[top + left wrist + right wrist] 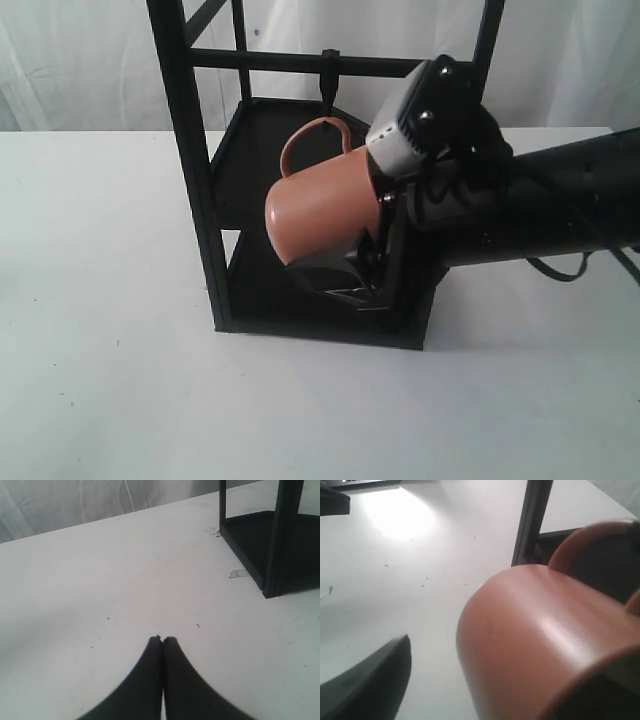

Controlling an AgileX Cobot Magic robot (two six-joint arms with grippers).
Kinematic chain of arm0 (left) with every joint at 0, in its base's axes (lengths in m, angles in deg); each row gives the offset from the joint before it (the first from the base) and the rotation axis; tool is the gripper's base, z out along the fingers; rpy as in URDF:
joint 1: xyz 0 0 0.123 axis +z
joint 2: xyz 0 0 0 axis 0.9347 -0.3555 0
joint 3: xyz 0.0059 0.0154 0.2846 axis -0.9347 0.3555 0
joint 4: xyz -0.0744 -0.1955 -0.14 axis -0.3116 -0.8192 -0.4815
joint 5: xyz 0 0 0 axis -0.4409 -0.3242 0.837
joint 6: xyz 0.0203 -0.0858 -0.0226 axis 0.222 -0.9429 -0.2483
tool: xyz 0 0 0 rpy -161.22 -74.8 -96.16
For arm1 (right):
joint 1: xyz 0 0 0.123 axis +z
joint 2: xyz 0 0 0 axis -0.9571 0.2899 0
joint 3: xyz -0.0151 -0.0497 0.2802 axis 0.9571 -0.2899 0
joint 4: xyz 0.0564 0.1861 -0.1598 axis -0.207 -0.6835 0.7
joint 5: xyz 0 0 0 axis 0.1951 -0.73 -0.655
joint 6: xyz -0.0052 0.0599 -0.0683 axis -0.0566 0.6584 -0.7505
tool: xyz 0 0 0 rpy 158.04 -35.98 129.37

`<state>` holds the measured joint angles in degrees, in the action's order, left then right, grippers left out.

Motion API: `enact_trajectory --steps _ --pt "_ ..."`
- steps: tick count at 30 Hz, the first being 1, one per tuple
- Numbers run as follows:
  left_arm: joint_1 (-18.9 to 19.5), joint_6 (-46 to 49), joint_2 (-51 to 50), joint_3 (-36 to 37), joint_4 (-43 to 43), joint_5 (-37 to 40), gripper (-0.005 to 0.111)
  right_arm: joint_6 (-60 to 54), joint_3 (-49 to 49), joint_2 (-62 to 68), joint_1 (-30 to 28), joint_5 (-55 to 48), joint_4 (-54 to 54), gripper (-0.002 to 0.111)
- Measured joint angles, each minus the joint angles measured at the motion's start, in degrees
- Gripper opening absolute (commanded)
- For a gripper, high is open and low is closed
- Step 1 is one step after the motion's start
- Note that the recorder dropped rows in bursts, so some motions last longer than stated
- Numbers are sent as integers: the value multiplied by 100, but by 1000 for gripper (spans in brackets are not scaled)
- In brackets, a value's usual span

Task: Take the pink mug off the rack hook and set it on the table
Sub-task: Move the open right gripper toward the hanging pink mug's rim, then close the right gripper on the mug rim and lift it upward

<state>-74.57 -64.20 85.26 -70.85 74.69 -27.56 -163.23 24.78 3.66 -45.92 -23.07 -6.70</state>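
Note:
The pink mug point(320, 212) hangs in the air in front of the rack point(190, 150), tipped on its side with its base to the left and its handle up. The handle loop still hangs on the rack hook point(328, 78). My right gripper point(352, 258) comes in from the right and is open around the mug's wall at its mouth end. Up close, the pink mug point(540, 640) fills the right wrist view, one finger point(370, 680) shows beside its wall, and the other is hidden at the mouth. My left gripper point(162, 639) is shut and empty above the table point(100, 580).
The rack's two dark shelves stand behind and under the mug; its front post point(530, 525) is just left of the mug. White table point(120, 380) stretches left and in front of the rack. A rack corner point(280, 540) lies beyond my left gripper. A white curtain hangs behind.

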Motion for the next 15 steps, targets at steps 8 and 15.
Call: enact_trajectory --steps 8,15 --pt "0 0 0 0 0 0 0 -8 203 316 163 249 -99 66" --pt "0 0 0 0 24 0 0 -8 211 417 184 288 -190 37"
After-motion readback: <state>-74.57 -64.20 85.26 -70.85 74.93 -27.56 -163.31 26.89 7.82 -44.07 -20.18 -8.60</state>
